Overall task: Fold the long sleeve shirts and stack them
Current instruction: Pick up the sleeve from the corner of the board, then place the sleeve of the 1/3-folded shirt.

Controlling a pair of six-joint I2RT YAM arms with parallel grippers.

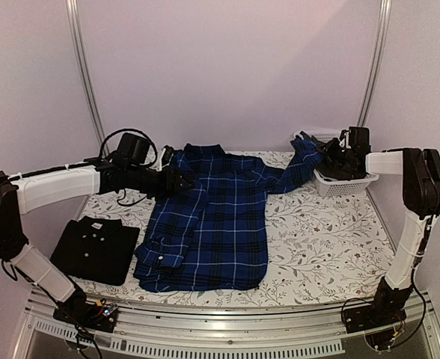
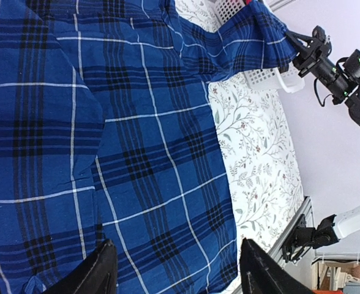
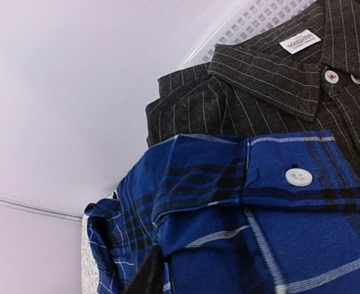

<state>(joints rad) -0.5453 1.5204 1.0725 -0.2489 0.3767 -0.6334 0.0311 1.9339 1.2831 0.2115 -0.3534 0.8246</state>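
Two shirts lie on the flower-printed surface (image 1: 317, 232): the black shirt (image 1: 96, 249), folded to a neat rectangle at the left front, and the blue plaid shirt (image 1: 212, 224), spread flat in the middle w/ one sleeve laid over its body. Its other sleeve (image 1: 298, 166) stretches away to the white basket (image 1: 347, 183), and there we see the main risk. The right gripper (image 1: 326, 155) is at the cuff (image 3: 290, 177), clamped on it. A thin pinch on soft woven cloth can slip, and the cuff may catch on the lattice rim or drag out the dark striped shirt (image 3: 259, 86) lying inside. The left gripper (image 2: 180, 275) hovers w/ fingers apart over the plaid near the shoulder, holding nothing, so nothing pins the body. In our judgement a pull on the sleeve may shift the whole shirt and spoil the fold. Cloth is limp and matte; the basket is hard plastic.
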